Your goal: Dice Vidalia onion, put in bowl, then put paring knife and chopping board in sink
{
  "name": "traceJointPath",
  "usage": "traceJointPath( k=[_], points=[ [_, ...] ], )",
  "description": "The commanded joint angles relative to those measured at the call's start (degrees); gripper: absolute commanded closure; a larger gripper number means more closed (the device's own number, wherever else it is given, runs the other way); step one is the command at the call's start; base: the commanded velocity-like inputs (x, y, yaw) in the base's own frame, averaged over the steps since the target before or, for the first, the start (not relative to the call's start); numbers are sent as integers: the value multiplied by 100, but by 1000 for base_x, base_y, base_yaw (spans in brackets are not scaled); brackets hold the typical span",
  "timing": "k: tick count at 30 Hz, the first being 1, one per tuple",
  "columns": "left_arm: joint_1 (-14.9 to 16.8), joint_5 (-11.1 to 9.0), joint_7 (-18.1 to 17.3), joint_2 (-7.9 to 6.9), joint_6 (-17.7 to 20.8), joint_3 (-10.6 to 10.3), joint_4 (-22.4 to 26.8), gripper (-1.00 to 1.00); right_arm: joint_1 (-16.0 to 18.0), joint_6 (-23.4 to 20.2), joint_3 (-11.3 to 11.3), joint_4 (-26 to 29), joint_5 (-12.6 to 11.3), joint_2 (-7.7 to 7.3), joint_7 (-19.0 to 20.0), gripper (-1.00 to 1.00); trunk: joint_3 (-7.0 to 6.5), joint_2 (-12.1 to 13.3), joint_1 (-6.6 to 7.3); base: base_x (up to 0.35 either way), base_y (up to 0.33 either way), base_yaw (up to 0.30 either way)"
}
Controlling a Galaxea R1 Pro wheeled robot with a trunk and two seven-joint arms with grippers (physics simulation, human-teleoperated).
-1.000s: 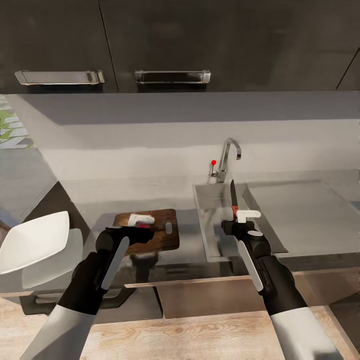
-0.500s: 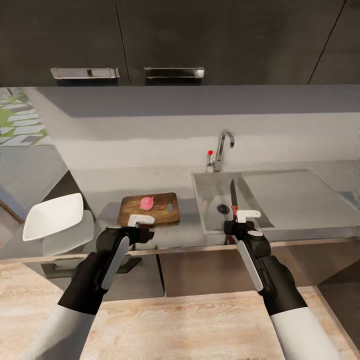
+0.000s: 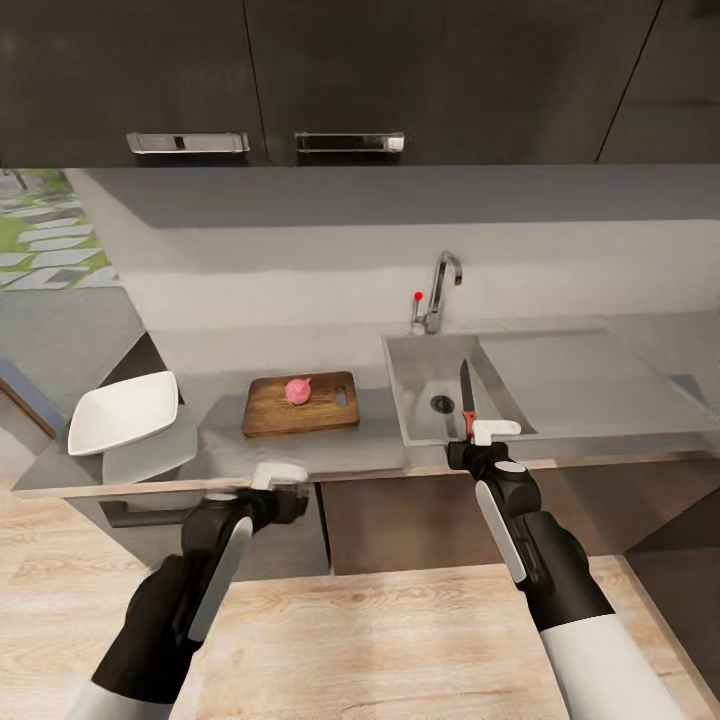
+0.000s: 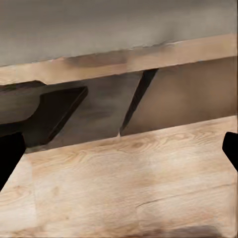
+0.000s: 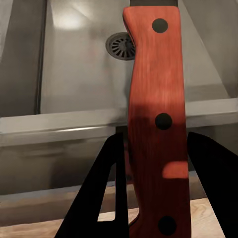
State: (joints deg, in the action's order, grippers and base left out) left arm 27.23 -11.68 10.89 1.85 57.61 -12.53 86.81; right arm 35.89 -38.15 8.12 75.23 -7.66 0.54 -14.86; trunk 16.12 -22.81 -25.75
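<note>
Right gripper (image 3: 480, 437) is clamped on the paring knife (image 3: 466, 388), blade up for dicing the Vidalia onion (image 3: 297, 390) mid chopping board (image 3: 301, 403); left gripper (image 3: 277, 478) hangs spread, empty.

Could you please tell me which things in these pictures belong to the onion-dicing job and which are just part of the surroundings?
Job:
Vidalia onion on the chopping board
paring knife in the right gripper
bowl
sink
countertop

Surroundings:
tap
upper cabinets
wooden floor
</note>
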Motion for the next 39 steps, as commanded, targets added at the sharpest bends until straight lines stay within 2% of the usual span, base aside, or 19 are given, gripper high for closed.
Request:
traceJointPath(
  k=[1,3,4,6,9,11,13,14,17,19,22,25,27,30,32,33,35,39],
  points=[
    [-168,-55,53,0,-1,-2,74,-100,5,-17,9,4,-60,-1,-52,100,10,-11,-4,-2,0,0],
    [-508,-50,48,0,-156,3,146,-100,5,-17,7,6,-60,-1,-52,100,10,-11,-4,-1,0,0],
    [-870,-47,46,-10,-512,-1,176,-100,5,-17,6,6,-60,-1,-52,100,10,-11,-4,0,0,0],
    [-1349,-46,46,-88,-1008,1,188,-100,5,-17,5,5,-60,-1,-52,100,10,-11,-4,0,0,0],
    [-2043,-51,44,-330,-1962,-8,194,-100,5,-13,5,6,-60,-1,-45,100,10,-11,-4,0,0,0],
    [-2479,-53,45,-430,-2564,-57,195,-100,5,-10,9,7,-60,-1,-44,100,10,-11,-4,0,0,0],
    [-2853,-52,45,-467,-2903,-72,196,-100,5,-9,8,6,-60,-6,-36,100,10,-11,-4,0,0,0],
    [-3134,-48,41,-479,-3217,-77,196,-100,5,-5,6,8,-60,-8,-31,100,10,-11,-4,0,0,0],
    [-3675,-37,42,-507,-4050,-81,196,-100,5,6,5,8,-62,-9,-25,100,10,-11,-4,0,0,0],
    [-4140,-26,44,-637,-4587,-82,191,-100,5,8,5,9,-66,-13,-17,100,10,-11,-4,0,0,0],
    [-4699,-26,46,-929,-5360,-87,185,-100,5,11,18,10,-72,-17,1,100,10,-11,-4,0,0,0],
    [-4977,-34,61,-1090,-5928,-86,88,-100,5,74,35,102,-65,-17,8,100,10,-11,-4,0,0,0],
    [-5022,-39,67,-1116,-6026,-85,4,-100,5,173,65,232,-54,-26,5,100,10,-11,-4,0,0,0],
    [-5044,-38,78,-1128,-6091,-84,-112,-100,5,259,256,377,49,-42,-5,100,10,-11,-4,0,0,0],
    [-5049,-37,84,-1131,-6119,-83,-215,-100,5,288,471,477,298,-49,-15,100,10,-11,-4,0,0,0],
    [-5052,-36,87,-1128,-6131,-83,-294,-100,5,301,568,566,550,-39,-22,100,10,-11,-4,0,0,0],
    [-5056,-41,94,-1118,-6144,-79,-478,-100,5,312,639,738,902,-3,-37,100,10,-11,-4,0,0,0],
    [-5055,-51,96,-1093,-6160,-69,-705,-100,5,324,671,917,1052,16,-36,100,7,-11,-4,0,0,0]
  ],
)
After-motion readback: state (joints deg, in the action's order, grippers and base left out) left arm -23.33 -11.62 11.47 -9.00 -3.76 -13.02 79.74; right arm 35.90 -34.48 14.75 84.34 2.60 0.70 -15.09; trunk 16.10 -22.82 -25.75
